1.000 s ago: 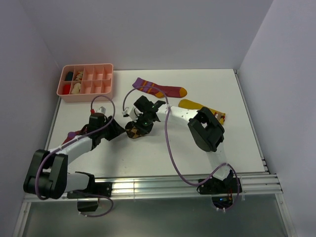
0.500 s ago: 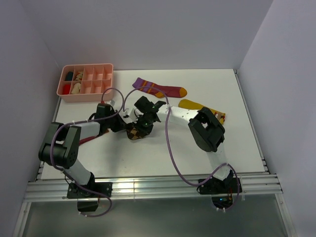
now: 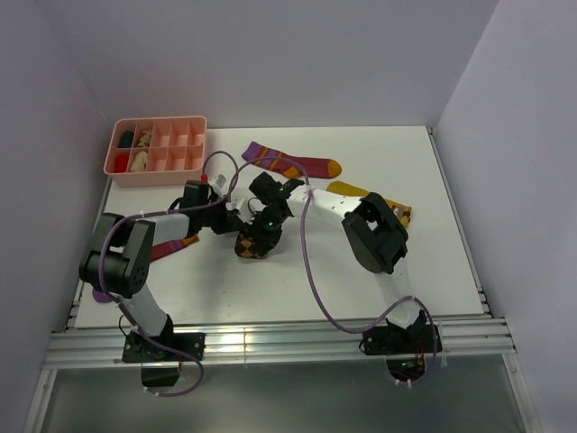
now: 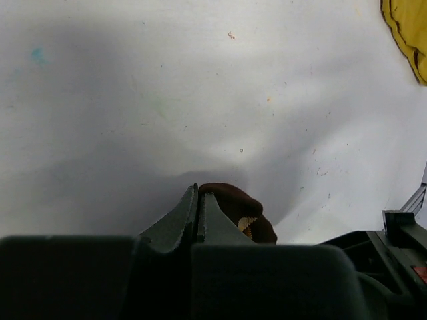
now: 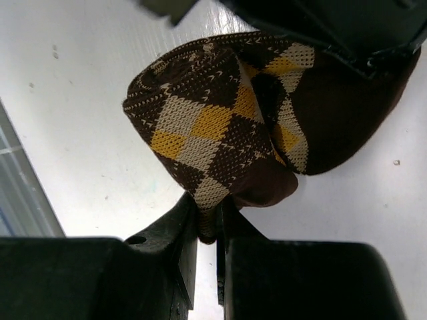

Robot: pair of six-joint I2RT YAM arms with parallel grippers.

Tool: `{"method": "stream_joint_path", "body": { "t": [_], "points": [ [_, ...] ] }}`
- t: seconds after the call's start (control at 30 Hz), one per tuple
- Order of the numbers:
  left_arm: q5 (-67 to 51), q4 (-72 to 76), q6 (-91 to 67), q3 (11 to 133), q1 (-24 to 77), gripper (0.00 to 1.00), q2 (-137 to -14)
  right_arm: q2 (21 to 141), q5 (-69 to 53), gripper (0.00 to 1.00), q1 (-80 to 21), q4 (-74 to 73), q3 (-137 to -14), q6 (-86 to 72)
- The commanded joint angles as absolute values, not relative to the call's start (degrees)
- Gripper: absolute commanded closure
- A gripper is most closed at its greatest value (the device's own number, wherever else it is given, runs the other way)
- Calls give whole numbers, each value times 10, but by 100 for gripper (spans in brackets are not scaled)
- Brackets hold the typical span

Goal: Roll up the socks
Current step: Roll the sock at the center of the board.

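Left arm (image 3: 135, 244) doubled back from its base at the near left, forearm lying low across the table and pointing right. Right arm (image 3: 374, 236) rises from the near right, elbow high, forearm stretched left toward table centre. The two wrists meet there. Left gripper (image 3: 239, 219) has its jaws pressed flat together. Right gripper (image 3: 260, 233) has its jaws narrow, nipping a fold of the diamond-check sock (image 3: 252, 244), which sits bunched in a brown-and-tan wad at mid-table, just below both wrists. Table (image 3: 361, 280) is white and matt, with plain pale walls (image 3: 297, 54) on three sides and a metal rail (image 3: 279, 341) along the near edge. Pink tray (image 3: 200, 144) with compartments at far left corner. Maroon sock (image 3: 297, 165) flat behind the grippers, purple cuff left, orange toe right. Mustard sock (image 3: 350, 191) beside it, partly under the right arm. A second maroon strip (image 3: 171, 246) shows beneath the left forearm. Right wrist view alone shows the pinch: cloth edge caught between the fingertips (image 5: 190, 220), diamond pattern folded over. Left wrist view alone shows the shut fingers (image 4: 187, 213) with dark brown fabric touching their right side; whether any is caught between them cannot be told. A mustard edge (image 4: 408, 33) sits in the upper right corner of that view.
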State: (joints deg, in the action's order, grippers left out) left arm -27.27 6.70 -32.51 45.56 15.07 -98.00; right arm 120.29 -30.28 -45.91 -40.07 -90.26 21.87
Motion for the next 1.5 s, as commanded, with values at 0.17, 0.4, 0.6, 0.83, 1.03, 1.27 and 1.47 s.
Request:
{"method": "stream_joint_path", "body": {
  "t": [0.17, 0.4, 0.6, 0.83, 1.03, 1.27, 1.47],
  "points": [
    [-287, 119, -307, 472, 153, 93, -1001, 1302, -368, 100, -425, -504, -960, 192],
    [-267, 106, -319, 472, 153, 70, -985, 1332, -375, 100, -416, -517, -970, 164],
    [-193, 99, -373, 440, 147, 53, -919, 1334, -369, 100, -410, -511, -968, 146],
    [-113, 46, -416, 401, 130, 40, -805, 1335, -365, 100, -410, -499, -970, 127],
    [-96, 2, -472, 362, 130, 36, -728, 1324, -349, 100, -410, -476, -963, 91],
    [-105, 15, -551, 273, 132, 30, -636, 1317, -342, 100, -410, -438, -950, 13],
    [-145, 90, -584, 220, 133, 27, -643, 1326, -337, 100, -411, -420, -947, -41]
  ]
}}
